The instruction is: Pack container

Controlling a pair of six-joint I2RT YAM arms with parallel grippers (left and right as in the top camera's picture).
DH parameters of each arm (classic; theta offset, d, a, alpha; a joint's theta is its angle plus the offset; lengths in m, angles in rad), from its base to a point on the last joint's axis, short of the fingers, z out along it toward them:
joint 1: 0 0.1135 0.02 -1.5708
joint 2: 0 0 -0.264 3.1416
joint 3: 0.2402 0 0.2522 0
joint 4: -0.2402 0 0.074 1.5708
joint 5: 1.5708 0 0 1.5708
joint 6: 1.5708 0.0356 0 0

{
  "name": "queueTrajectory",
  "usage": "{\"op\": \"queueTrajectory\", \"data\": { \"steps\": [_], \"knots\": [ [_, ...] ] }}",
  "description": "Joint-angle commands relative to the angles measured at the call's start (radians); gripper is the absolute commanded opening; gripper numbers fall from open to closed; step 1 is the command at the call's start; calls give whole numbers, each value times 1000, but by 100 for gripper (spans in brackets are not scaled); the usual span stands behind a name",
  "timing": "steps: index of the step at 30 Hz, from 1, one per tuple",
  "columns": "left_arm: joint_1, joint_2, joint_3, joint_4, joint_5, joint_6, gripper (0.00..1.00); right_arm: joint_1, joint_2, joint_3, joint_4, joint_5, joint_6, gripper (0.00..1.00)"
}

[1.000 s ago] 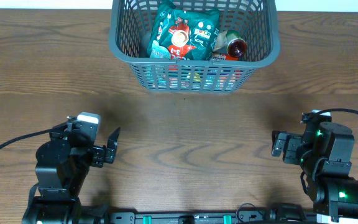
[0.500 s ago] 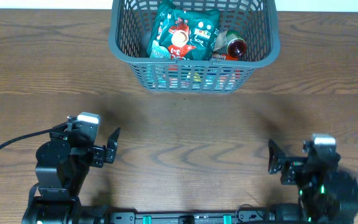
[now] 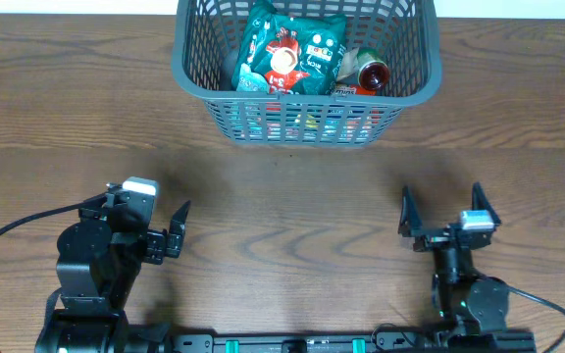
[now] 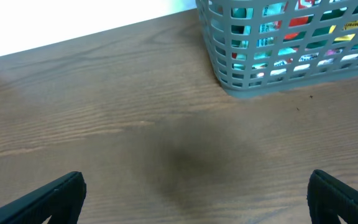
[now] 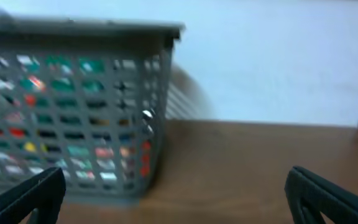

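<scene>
Container [image 3: 179,59] is loaded: packets [image 3: 292,49] and can [image 3: 371,72] inside. Left fingers [image 4: 48,199] and right fingers [image 3: 407,211] are held apart, empty, well short of container. No loose item is seen on surface [image 3: 292,186]; packing is judged done, so only parking is called for.

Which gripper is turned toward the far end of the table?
The right gripper: its open fingers point away from the robot, past the basket's right end. The left gripper, also open, points mostly down at the table.
</scene>
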State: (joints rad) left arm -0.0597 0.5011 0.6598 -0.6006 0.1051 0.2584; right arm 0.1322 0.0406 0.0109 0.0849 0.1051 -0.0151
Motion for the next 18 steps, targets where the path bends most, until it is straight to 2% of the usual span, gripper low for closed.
{"op": "queueTrajectory", "data": {
  "steps": [1,4,18],
  "knots": [
    [2,-6,-1,2,7,-6,99,11,-36,-6,-55,68,-34,99],
    [2,-6,-1,2,7,-6,99,12,-36,-5,-147,63,-30,99],
    [2,-6,-1,2,7,-6,99,2,-35,-5,-148,19,-39,99]
  ]
}}
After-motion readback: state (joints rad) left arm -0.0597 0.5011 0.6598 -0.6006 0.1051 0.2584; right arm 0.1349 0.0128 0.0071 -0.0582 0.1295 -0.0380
